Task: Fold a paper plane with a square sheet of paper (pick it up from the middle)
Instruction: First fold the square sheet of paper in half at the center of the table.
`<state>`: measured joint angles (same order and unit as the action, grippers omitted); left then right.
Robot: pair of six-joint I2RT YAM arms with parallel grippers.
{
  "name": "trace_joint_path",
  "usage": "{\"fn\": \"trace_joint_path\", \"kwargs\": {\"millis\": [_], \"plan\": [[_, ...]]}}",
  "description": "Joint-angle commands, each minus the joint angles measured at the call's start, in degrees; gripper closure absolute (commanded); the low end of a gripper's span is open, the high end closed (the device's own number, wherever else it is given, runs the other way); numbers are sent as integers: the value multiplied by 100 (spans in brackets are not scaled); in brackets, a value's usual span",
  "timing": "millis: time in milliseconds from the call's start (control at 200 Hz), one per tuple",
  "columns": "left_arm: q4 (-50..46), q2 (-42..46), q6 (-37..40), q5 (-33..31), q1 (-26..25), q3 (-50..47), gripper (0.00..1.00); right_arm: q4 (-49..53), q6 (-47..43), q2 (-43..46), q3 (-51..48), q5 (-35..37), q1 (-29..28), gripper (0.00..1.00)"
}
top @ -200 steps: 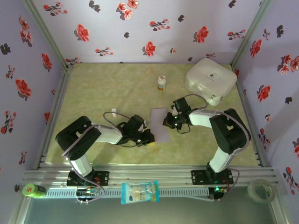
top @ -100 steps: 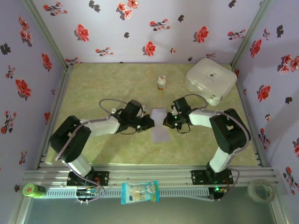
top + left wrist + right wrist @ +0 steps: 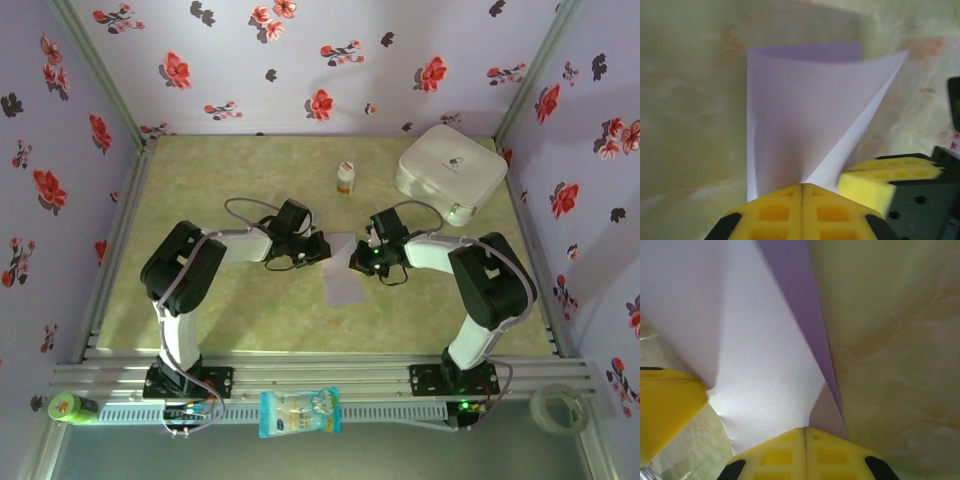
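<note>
The left arm (image 3: 235, 248) has swung from the near left edge of the square sheet of paper (image 3: 343, 282) up to its far left corner, and the sheet now curls upward there. The left jaws and the right jaws are each pinched tight on opposite edges of the sheet, mid-worktop (image 3: 200, 190). A small bottle (image 3: 345, 178) stands just beyond. Open worktop spreads left and near.
</note>
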<state>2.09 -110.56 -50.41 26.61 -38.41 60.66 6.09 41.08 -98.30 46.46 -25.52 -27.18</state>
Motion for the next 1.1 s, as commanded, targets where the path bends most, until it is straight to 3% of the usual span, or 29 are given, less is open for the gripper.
{"fn": "trace_joint_path", "kwargs": {"millis": [0, 250, 665, 1095], "plan": [[-135, -204, 242, 7, 52, -6, 95, 707, -82, -250, -148, 556, 11, 100], [-39, -323, 218, -71, 121, -415, 95, 718, -75, -279, -129, 554, 11, 100], [-814, -216, 309, 75, 255, 685, 94, 805, -109, -243, -84, 599, 11, 100], [-532, -581, 232, -139, 359, 369, 94, 789, -100, -236, -116, 609, 9, 100]]}}
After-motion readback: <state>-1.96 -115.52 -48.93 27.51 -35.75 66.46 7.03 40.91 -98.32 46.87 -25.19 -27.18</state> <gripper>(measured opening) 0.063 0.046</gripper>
